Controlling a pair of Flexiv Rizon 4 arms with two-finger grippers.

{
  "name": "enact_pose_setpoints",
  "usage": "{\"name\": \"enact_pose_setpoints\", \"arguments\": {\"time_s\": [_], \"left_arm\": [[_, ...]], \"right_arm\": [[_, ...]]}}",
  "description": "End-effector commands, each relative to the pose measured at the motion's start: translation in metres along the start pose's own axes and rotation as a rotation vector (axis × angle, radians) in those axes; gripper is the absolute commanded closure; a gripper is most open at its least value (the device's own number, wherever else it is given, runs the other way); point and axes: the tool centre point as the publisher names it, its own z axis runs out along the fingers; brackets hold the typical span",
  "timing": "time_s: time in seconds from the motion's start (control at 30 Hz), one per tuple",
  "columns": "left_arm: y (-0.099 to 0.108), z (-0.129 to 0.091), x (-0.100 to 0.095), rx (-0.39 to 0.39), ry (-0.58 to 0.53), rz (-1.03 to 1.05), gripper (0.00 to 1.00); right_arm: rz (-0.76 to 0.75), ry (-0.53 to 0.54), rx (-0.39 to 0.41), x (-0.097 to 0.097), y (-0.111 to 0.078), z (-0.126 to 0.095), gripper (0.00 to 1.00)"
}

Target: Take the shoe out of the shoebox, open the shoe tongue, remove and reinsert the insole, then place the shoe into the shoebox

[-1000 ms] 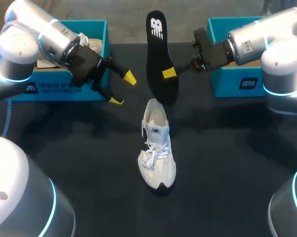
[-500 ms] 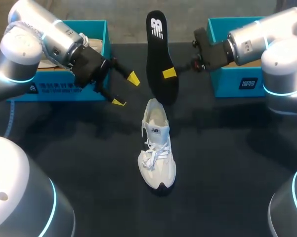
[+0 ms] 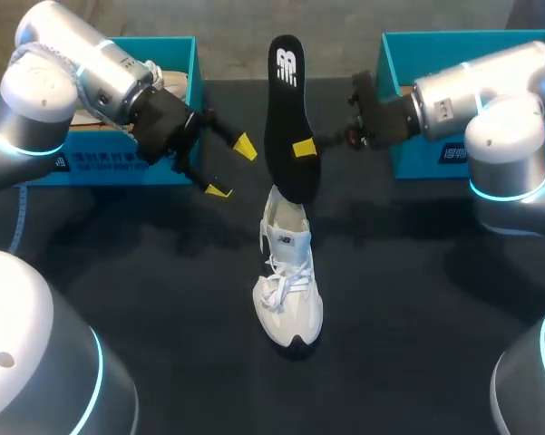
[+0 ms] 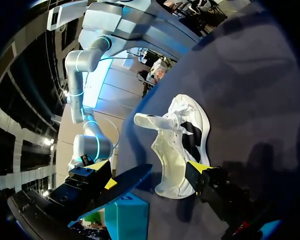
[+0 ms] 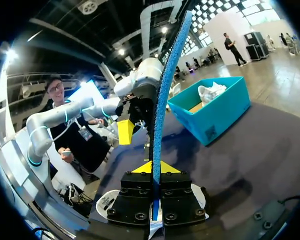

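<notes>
The white shoe point(image 3: 287, 281) lies on the black table, toe toward the near edge, tongue pulled up. The black insole point(image 3: 286, 109) hangs upright above its heel opening, my right gripper point(image 3: 304, 149) shut on its middle. Whether the insole's lower end touches the shoe I cannot tell. In the right wrist view the insole point(image 5: 162, 95) stands edge-on between the closed yellow tips point(image 5: 153, 167). My left gripper point(image 3: 232, 169) is open, empty, left of the insole. From the left wrist, one yellow fingertip point(image 4: 197, 167) is beside the shoe point(image 4: 182, 142), and the insole point(image 4: 120, 186) lies beyond the other.
A blue shoebox point(image 3: 118, 168) stands at the back left behind my left arm, with a second shoe in it point(image 5: 209, 92). Another blue box point(image 3: 408, 54) stands at the back right, under my right arm.
My right gripper has carried the insole left and down, so its lower end now sits over the shoe's heel. My left gripper has edged slightly to the right, still open.
</notes>
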Motion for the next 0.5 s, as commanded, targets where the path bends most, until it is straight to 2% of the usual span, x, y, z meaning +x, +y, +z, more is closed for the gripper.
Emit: {"name": "enact_pose_setpoints", "arguments": {"time_s": [0.03,0.23,0.5], "left_arm": [[-0.002,0.003,-0.005,-0.007,0.001,0.003,0.00],[0.000,0.010,-0.005,-0.016,-0.011,0.016,0.00],[0.010,0.019,-0.007,-0.018,-0.010,0.054,0.00]], "right_arm": [[-0.002,-0.016,-0.006,-0.005,-0.005,0.010,1.00],[-0.022,-0.026,-0.006,-0.011,-0.013,0.019,1.00],[-0.015,-0.035,0.002,-0.017,-0.023,0.020,1.00]]}}
